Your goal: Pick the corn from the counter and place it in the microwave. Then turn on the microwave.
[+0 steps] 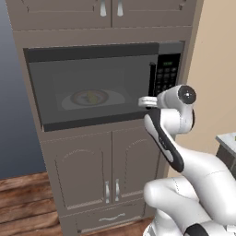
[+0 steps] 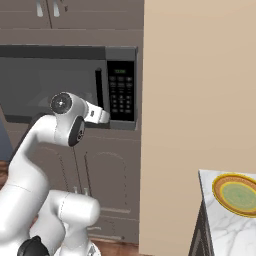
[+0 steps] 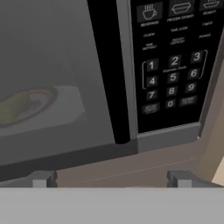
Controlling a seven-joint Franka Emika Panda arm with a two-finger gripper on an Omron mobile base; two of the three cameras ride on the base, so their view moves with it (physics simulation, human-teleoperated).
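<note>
Brown panelled cabinets (image 1: 92, 170) fill the kitchen wall, with a beige wall (image 2: 200, 100) on the right side and a wooden floor (image 1: 23, 203) below. Built into the cabinets at middle height is the microwave (image 1: 92, 87), large and grey. Its dark glass door (image 1: 87, 85) is closed, and a black bar handle (image 3: 107, 70) runs down the right edge of the door. To the right of the handle is the black keypad panel (image 3: 173, 61), with number keys and a small green display (image 2: 120, 71) at the top.

Next in size is the white arm (image 1: 175, 152), which rises from below and reaches toward the lower right part of the microwave. The gripper (image 3: 111, 179) is just in front of the bottom edge of the microwave, under the handle and the keypad. Its two grey fingertips (image 3: 41, 178) stand wide apart, and nothing is between them.

At the lower right of the right base view, a corner of the pale marbled bench (image 2: 225, 220) is visible, and a round dish (image 2: 237, 194) with an orange and yellow rim and a green middle rests on it.

Inside the microwave, through the glass, a white round plate (image 1: 92, 99) is seen. On this plate lies the corn (image 1: 93, 97), small and yellow, a little blurred behind the dark door.
</note>
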